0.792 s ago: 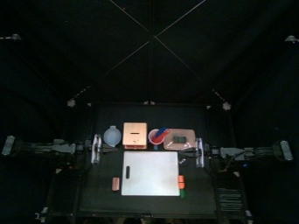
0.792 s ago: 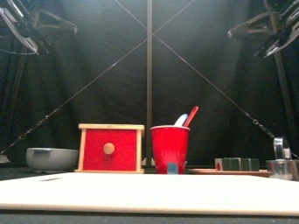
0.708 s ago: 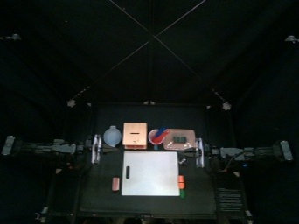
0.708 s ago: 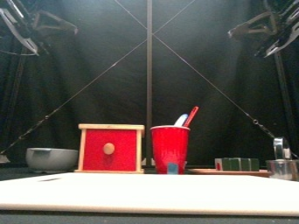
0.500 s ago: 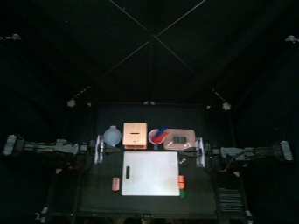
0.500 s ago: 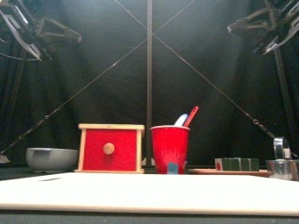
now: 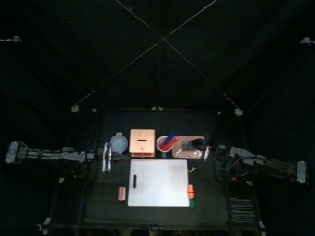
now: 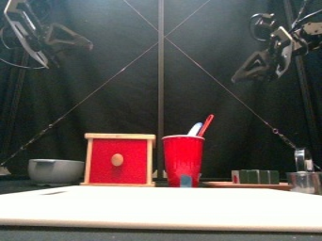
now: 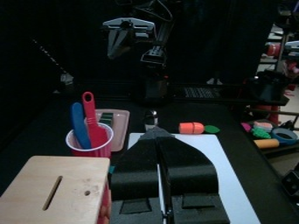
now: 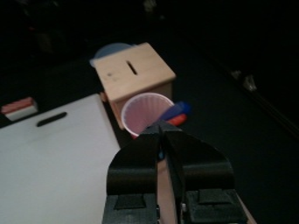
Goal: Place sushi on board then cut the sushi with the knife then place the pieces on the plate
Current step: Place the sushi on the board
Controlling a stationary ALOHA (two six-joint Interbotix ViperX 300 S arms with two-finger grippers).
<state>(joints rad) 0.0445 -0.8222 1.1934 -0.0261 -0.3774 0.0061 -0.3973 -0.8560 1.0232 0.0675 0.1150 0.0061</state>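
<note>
Table inventory, counted:
- One white cutting board (image 7: 160, 182) lies at the table's middle front, with nothing on it.
- One pale wooden box with a red drawer front (image 8: 120, 160) stands behind the board.
- One blue-grey bowl (image 8: 56, 170) sits just left of the box.
- One red cup (image 8: 184, 160) stands just right of the box. It holds two toy knives, one blue knife (image 9: 77, 122) and one red knife (image 9: 89, 112), both handle-up.
- One toy sushi roll of dark green blocks (image 8: 255, 176) lies right of the cup on the flat pink tray (image 8: 217, 184), behind the board. The blocks sit together in a row, but we cannot count them surely.
- One round metal cutter (image 8: 302, 181) stands at the far right.
- Two small toy foods lie beside the board. One pink piece (image 7: 122, 193) is on its left, and one orange-red carrot with a green top is on its right.

Tools: the left gripper (image 9: 159, 144) hangs high over the table's left side with its jaws pressed together and nothing between them. The right gripper (image 10: 169, 138) hangs high over the right side, its jaws likewise closed and empty. Both are well apart from the sushi and the knives.
</note>
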